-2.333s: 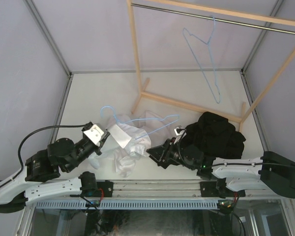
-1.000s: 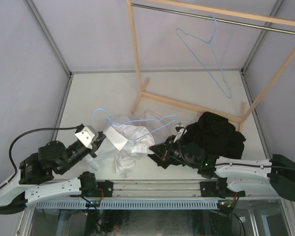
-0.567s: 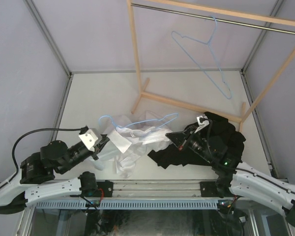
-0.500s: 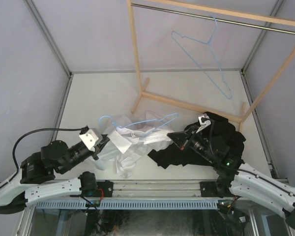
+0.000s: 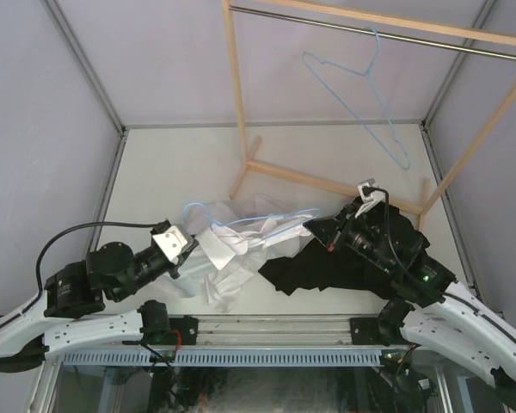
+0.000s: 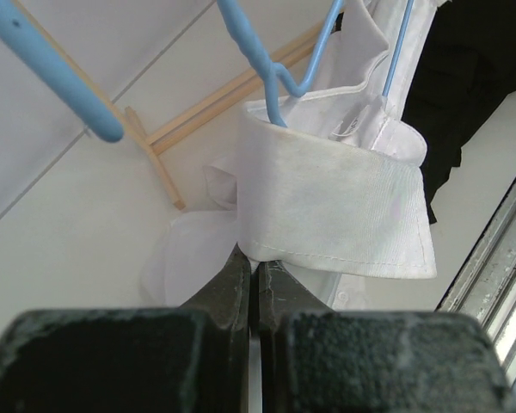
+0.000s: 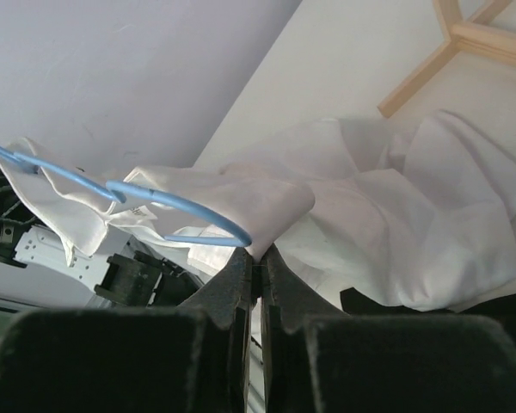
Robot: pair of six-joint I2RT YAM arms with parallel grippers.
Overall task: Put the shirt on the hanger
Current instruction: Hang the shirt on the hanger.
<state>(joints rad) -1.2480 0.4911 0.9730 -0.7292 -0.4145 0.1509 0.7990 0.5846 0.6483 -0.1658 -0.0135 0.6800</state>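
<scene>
The white shirt lies crumpled on the table between my two arms, partly stretched between them. A light blue wire hanger is threaded through it, its hook by the collar. My left gripper is shut on the collar band, just under the hanger's hook. On the shirt's right side, my right gripper is shut on a fold of the shirt beside the hanger's end. Both pairs of jaws pinch thin fabric at their tips.
A black garment lies under my right arm. A wooden rack with a metal rail stands at the back, and a second blue hanger hangs from the rail. Purple walls enclose the table.
My right gripper has risen and drawn right with its fold, spreading the shirt. My left gripper has shifted slightly right. The hanger on the rail swings.
</scene>
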